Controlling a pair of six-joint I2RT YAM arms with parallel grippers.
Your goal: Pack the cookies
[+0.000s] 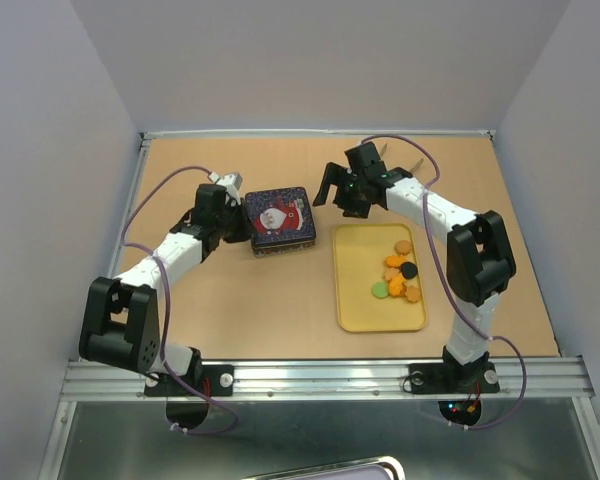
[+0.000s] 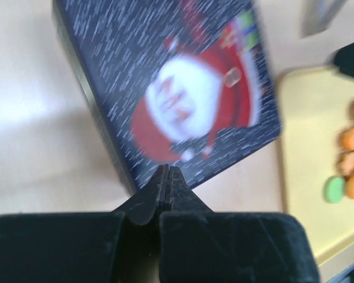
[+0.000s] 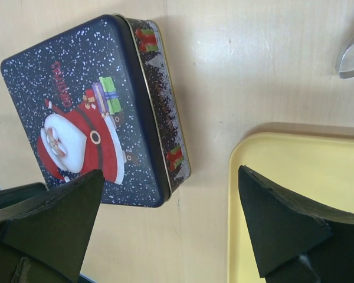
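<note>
The cookies (image 1: 399, 273), orange, tan, green and black, lie in a cluster on the yellow tray (image 1: 365, 300); they also show at the right edge of the left wrist view as cookies (image 2: 349, 162). The square Santa tin (image 1: 280, 220) stands shut with its lid on, left of the tray. My left gripper (image 1: 244, 228) is shut, with nothing between its fingers, its tips (image 2: 167, 172) at the tin's (image 2: 177, 88) near corner. My right gripper (image 1: 338, 198) hovers open above the gap between tin (image 3: 82, 112) and tray (image 3: 301, 171), holding nothing.
White walls close in the wooden table (image 1: 240, 300) on three sides. A metal rail (image 1: 320, 375) with both arm bases runs along the near edge. The right arm's elbow (image 1: 480, 258) stands beside the tray's right side.
</note>
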